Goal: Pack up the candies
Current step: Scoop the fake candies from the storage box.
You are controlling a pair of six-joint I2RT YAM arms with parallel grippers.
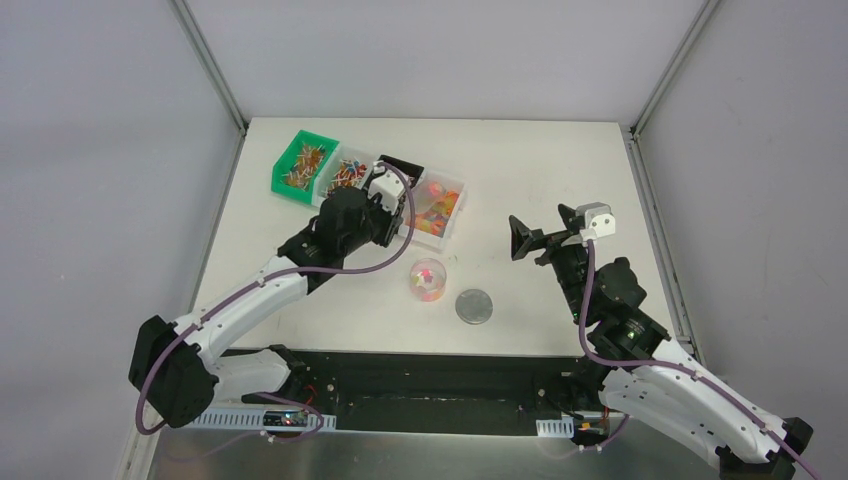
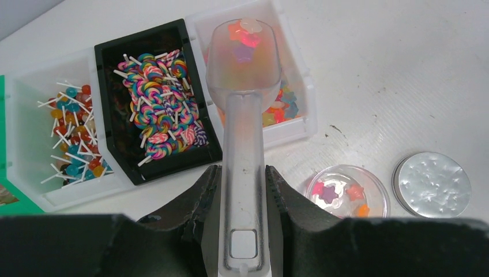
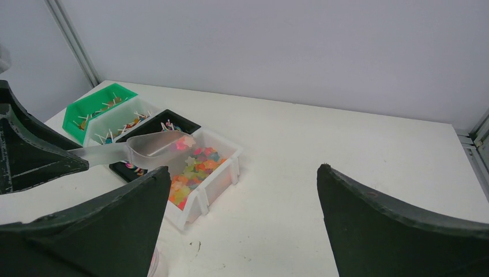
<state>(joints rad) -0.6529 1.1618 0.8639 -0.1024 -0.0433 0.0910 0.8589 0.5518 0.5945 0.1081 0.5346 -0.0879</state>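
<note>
My left gripper is shut on the handle of a translucent scoop. The scoop's bowl holds a few star candies above the white bin of multicoloured star candies. A small clear round container with a few star candies stands on the table to the right of the gripper, and it also shows in the top view. My right gripper is open and empty, held above the table to the right of the container. The scoop shows from the side in the right wrist view.
A grey round lid lies right of the container. A black bin of swirl lollipops, a clear bin of small lollipops and a green bin stand in a row left of the star candy bin.
</note>
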